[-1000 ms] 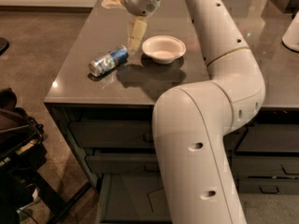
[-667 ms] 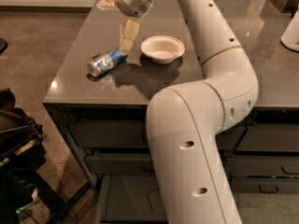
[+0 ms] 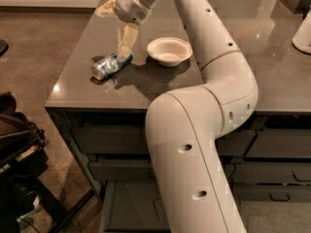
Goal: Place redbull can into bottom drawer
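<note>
- Gripper [image 3: 114, 35] is hanging over the counter's [image 3: 77, 93] left part, its tan fingers [image 3: 127, 39] spread apart and holding nothing; the lower one is reaching down to the can's far end, and contact cannot be told.
- Can [image 3: 111, 65] is lying on its side at about 6 o'clock from the gripper, its long axis running from 8 o'clock to 2 o'clock and its silver top facing 8 o'clock.
- A grasp is likely calling for the jaws to straddle the can across that axis, since the smooth round metal body is apt to roll on the hard, glossy dark top.
- Bowl [image 3: 169, 51], white, shallow and matte, is sitting just beside the can at its 2 o'clock, apart from it.
- Drawer [image 3: 130, 208], the lowest on the left, is standing pulled out at 6 o'clock below the counter edge, its flat grey floor partly hidden behind the white arm [image 3: 194, 144].
</note>
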Motion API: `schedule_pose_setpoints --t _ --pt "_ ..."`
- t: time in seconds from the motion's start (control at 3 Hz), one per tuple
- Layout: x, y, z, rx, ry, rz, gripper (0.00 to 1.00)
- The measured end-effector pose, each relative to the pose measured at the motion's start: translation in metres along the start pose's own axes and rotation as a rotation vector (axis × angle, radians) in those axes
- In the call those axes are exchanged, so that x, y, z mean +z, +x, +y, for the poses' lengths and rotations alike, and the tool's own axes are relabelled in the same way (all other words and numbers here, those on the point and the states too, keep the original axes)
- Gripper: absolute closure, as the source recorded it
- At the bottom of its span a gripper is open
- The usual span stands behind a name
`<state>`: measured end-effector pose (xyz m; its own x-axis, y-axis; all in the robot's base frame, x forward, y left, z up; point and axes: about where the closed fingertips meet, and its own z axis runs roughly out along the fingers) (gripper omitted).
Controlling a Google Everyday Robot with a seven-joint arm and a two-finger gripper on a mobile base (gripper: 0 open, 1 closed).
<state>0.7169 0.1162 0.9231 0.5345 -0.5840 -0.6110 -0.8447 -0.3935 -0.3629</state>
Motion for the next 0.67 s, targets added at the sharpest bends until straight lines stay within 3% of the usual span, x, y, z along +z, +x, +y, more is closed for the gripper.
schedule_pose_setpoints --t 0.67 --pt "0.028 0.007 0.008 0.054 -0.070 -0.016 0.00"
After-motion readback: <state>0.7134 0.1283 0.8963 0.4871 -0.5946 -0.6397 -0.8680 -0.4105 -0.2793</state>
